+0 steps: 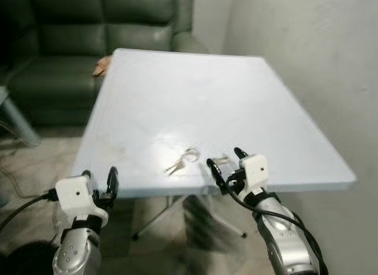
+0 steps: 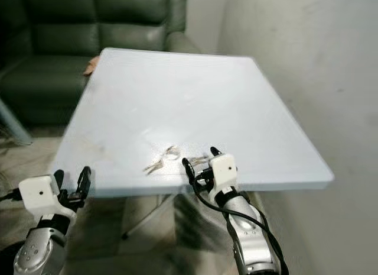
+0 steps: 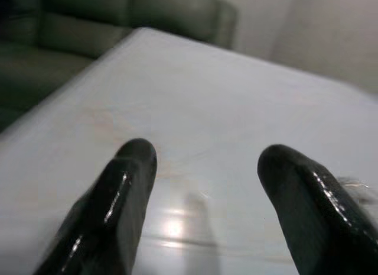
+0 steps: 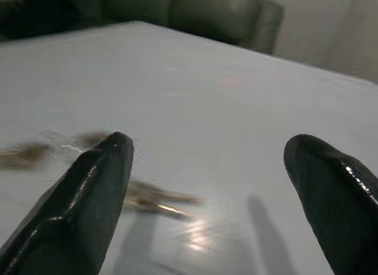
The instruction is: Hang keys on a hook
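Now | keys (image 1: 182,160) flat on table (image 1: 195,97), long axis diagonal | right gripper (image 1: 225,158) fingers spread | left gripper (image 1: 99,179) spread

The keys (image 1: 184,158) lie flat on the pale table (image 1: 177,97), near its front edge and slightly left of its middle; a thin silver ring (image 1: 191,153) joins a couple of small metal keys splayed out toward the front-left (blurred, so their number is unclear); another small metal piece (image 1: 220,159) lies just right of the ring.
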Controlling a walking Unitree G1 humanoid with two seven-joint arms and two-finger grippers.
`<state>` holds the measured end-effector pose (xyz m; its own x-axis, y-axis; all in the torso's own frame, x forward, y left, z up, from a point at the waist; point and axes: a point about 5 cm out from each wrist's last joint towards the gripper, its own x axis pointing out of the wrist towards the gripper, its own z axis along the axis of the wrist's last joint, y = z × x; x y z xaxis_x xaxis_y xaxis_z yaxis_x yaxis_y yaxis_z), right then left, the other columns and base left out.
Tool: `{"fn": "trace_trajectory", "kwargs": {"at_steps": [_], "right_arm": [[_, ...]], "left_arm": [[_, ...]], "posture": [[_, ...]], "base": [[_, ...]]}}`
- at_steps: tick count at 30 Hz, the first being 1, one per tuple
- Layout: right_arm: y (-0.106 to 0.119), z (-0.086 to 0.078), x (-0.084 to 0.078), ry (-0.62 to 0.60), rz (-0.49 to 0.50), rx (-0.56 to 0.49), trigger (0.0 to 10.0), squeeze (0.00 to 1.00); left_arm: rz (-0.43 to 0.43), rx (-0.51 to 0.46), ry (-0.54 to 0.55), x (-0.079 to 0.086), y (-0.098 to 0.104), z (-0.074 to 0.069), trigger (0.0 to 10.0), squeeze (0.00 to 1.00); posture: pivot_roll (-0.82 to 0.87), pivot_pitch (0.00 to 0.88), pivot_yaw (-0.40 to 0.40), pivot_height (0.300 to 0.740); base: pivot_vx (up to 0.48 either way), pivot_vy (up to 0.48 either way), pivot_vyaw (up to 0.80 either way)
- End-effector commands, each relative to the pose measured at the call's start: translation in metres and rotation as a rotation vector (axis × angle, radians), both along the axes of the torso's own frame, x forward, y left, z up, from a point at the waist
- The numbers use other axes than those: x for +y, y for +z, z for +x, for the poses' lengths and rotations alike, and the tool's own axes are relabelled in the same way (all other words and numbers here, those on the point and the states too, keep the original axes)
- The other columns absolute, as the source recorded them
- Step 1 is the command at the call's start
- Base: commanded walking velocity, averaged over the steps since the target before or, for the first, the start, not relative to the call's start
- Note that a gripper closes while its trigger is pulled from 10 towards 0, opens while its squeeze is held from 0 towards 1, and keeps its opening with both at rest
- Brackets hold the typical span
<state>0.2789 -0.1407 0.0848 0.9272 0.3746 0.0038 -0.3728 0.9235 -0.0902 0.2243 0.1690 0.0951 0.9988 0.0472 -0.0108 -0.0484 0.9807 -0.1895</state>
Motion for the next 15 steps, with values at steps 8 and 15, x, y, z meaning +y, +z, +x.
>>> {"fn": "trace_trajectory", "kwargs": {"at_steps": [8,15], "right_arm": [[0.0042,0.0019,0.0072,0.055,-0.003,-0.008,10.0,0.0],[0.0085,0.0099,0.0038,0.131,-0.068,-0.013,10.0,0.0]], "left_arm": [[0.029,-0.012,0.04,0.0076,0.0032,-0.0026,10.0,0.0],[0.036,-0.006,0.013,0.0015,0.0017,-0.0055,10.0,0.0]], "posture": [[-0.01,0.002,-0.058,0.728],[-0.01,0.017,-0.067,0.728]], "base": [[0.0,0.0,0.0],[0.0,0.0,0.0]]}}
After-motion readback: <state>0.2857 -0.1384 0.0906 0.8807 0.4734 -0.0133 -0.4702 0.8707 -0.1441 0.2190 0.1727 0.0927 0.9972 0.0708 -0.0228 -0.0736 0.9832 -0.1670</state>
